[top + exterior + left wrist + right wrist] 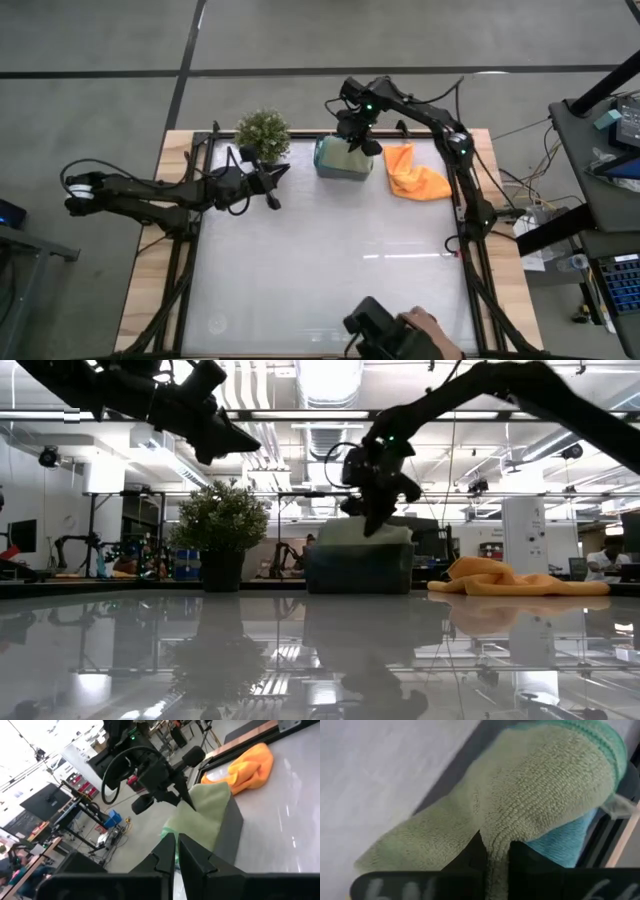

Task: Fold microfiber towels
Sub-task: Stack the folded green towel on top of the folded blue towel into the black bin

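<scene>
Here, the right gripper is pinching a light green towel with its jaws closed on a fold, setting it down into the grey bin at the desk's far edge. An orange towel is lying just beside the bin. A slow, straight lowering should lay it down without dragging the teal towel beneath. The left gripper is waiting nearby, jaws shut and empty.

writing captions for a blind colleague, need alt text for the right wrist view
The right gripper is shut on a light green towel, pinching a fold of it. A teal-blue towel lies beneath it in the grey bin.
</scene>
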Robot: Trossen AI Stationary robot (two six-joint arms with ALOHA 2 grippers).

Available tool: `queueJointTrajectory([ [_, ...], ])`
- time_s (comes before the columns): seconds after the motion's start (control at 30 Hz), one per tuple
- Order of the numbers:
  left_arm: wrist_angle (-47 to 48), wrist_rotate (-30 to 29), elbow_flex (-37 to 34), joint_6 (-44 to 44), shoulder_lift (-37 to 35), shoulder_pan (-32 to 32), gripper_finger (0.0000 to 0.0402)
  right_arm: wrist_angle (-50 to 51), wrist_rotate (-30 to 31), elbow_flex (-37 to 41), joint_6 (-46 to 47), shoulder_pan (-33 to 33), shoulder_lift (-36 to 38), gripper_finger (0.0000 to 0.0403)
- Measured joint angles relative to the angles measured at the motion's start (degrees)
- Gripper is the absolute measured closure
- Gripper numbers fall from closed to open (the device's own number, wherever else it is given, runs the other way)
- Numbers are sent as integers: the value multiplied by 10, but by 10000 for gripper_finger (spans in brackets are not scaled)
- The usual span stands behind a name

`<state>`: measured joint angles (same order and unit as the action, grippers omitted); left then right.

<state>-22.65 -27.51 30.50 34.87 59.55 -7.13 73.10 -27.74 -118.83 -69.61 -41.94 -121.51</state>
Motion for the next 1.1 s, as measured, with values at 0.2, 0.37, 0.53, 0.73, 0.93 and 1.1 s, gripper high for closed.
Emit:
queueJointTrajectory([
  [0.2, -1, 0, 0, 0, 8, -4, 394, 16, 58, -69, -3, 4, -40, 381],
  [0.37, -1, 0, 0, 0, 11, -4, 394, 17, 59, -74, -22, 8, -40, 381],
  [0.53, -3, 0, 0, -1, 11, -4, 394, 16, 59, -74, -20, 12, -40, 380],
  [0.73, -8, 0, 0, -2, 12, -4, 394, 5, 72, -74, 11, 19, -39, 378],
  [0.93, -9, 0, 0, -15, 11, -4, 394, -4, 127, -73, 36, 21, -39, 340],
  [1.1, -9, 0, 0, -15, 12, -4, 394, -6, 127, -73, 38, 22, -39, 291],
])
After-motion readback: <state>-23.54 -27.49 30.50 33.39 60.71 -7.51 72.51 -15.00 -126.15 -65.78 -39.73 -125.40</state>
